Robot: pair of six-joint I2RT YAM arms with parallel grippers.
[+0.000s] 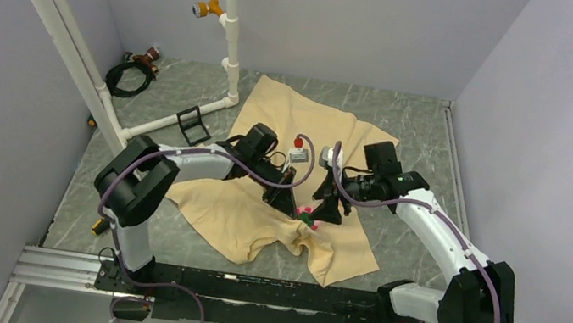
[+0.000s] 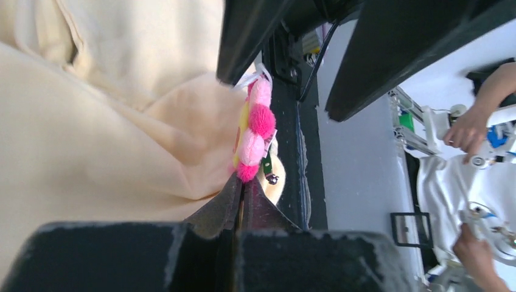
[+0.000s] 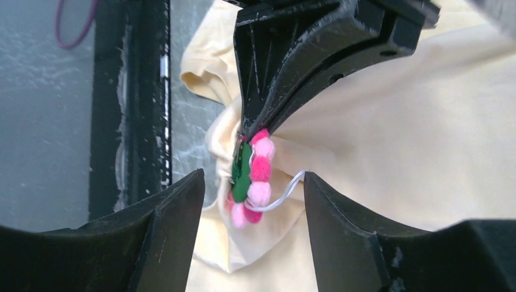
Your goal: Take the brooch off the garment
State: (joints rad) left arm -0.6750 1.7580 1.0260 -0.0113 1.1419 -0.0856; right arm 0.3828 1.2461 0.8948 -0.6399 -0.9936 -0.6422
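Observation:
The beige garment (image 1: 288, 127) lies spread on the table, bunched at its near edge. The pink brooch (image 1: 305, 212) is pinned on a raised fold there. My left gripper (image 1: 284, 200) is shut, pinching the garment's cloth right at the brooch's edge; in the left wrist view its closed tips (image 2: 243, 185) touch the brooch (image 2: 255, 131). My right gripper (image 1: 328, 211) is open. In the right wrist view the brooch (image 3: 252, 176), with its green backing and a white thread loop, hangs between the right fingers (image 3: 170, 219), which do not touch it.
A white pipe frame (image 1: 229, 33) stands at the back left, with a black cable coil (image 1: 128, 78) and a small black stand (image 1: 194, 124) near it. A black rail (image 1: 263, 295) runs along the near edge. Grey walls close in both sides.

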